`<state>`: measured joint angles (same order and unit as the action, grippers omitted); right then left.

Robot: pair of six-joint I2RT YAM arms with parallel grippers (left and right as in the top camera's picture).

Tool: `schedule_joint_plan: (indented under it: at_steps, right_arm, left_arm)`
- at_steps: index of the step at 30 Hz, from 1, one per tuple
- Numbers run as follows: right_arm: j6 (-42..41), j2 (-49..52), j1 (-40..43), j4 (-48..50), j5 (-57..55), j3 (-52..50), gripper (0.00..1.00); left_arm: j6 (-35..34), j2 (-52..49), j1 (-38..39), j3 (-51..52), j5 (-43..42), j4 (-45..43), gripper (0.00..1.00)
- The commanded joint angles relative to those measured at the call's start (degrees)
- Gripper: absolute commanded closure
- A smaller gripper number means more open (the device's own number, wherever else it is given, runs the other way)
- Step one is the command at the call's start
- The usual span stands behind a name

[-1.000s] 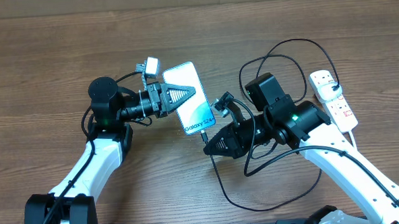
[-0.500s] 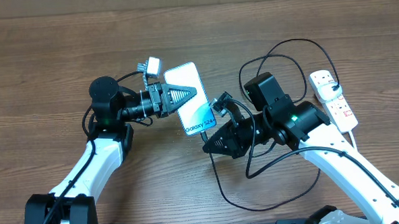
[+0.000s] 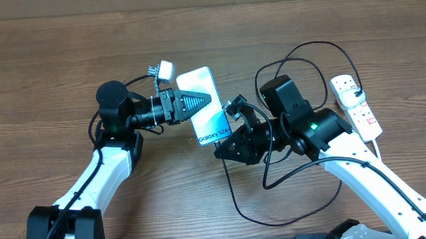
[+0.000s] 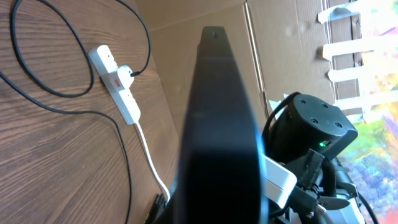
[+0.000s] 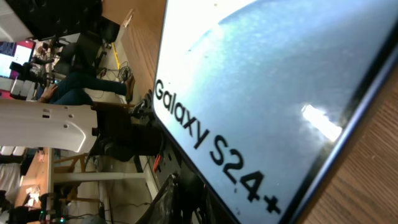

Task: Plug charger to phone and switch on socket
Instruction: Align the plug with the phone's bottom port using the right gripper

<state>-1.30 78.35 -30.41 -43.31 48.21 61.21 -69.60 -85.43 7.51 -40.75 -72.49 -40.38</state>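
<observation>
Reaching toward 3 o'clock, the left end effector (image 3: 202, 100) is clamped on the phone (image 3: 212, 121) over the table (image 3: 52, 69). The phone's long axis runs 11 to 5 o'clock, lettered end at 5. The right end effector (image 3: 222, 151), stretched toward 9 o'clock, sits at that end; its grip cannot be told. The charger (image 3: 307, 49) loops near the socket (image 3: 362, 113) at 3 o'clock. Only the left wrist view shows the phone edge-on.

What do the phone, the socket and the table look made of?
The phone has a glossy, glass-like face, judging by its glare spot. The socket looks like smooth white plastic. The table shows matte wood grain, possibly laminate.
</observation>
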Motion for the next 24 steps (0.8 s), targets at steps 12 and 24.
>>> schedule_joint_plan:
  at_steps: [12, 24]
  right_arm:
    - [0.5, -0.8, 0.5, -16.8, -2.2, 8.1, 0.51]
    - [1.6, -3.1, -2.8, -30.5, -21.5, 17.6, 0.04]
  left_arm:
    - [8.7, -0.2, 1.1, -1.0, 2.8, 6.2, 0.96]
    - [8.9, -0.2, 1.1, -1.0, 6.8, 12.3, 0.96]
